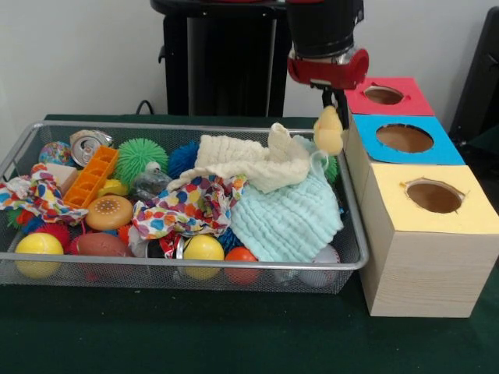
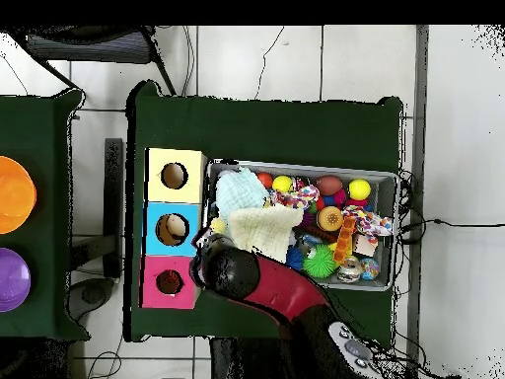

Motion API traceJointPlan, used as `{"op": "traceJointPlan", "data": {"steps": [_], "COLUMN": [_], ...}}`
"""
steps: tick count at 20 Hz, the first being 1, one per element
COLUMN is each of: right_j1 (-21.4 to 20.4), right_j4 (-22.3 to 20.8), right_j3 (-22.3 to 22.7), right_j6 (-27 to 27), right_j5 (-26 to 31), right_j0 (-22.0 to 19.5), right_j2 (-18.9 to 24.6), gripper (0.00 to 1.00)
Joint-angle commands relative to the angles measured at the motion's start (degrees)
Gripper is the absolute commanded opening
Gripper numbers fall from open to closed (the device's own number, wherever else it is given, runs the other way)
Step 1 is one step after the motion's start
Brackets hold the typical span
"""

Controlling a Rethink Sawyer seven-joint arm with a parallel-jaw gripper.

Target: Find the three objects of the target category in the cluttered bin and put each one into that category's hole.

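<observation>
My gripper (image 1: pixel 334 111) hangs below the red and black wrist, at the far right end of the wire mesh bin (image 1: pixel 195 266). It is shut on the pale yellow soft toy (image 1: pixel 329 131) and holds it above the bin's rim, just left of the blue-topped box. The red-topped hole (image 1: pixel 383 95) lies behind and to the right of it. In the overhead view the arm (image 2: pixel 237 273) covers the gripper, beside the red-topped hole (image 2: pixel 170 282); the bin (image 2: pixel 391 179) is to its right. The orange striped toy and the brown toy lie in the bin.
Three wooden boxes stand in a row: red top, blue top (image 1: pixel 405 139), yellow top (image 1: pixel 433 196). The bin holds a cream cloth (image 1: pixel 249 162), a mint cloth (image 1: pixel 288 218), a patterned cloth (image 1: pixel 187 206), spiky balls (image 1: pixel 141 156), yellow balls (image 1: pixel 203 249), a can (image 1: pixel 86 145) and an orange tray (image 1: pixel 90 178).
</observation>
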Motion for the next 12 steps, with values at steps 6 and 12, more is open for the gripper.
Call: {"op": "traceJointPlan", "data": {"steps": [6,12], "right_j1": [-8.76,-7.78], "right_j4": [-0.75,1.87], "right_j3": [-1.72,7.47], "right_j6": [6.57,9.72], "right_j5": [8.49,1.54], "right_j0": [1.66,0.92], "right_j2": [-4.02,-0.04], "gripper": [0.00,0.00]}}
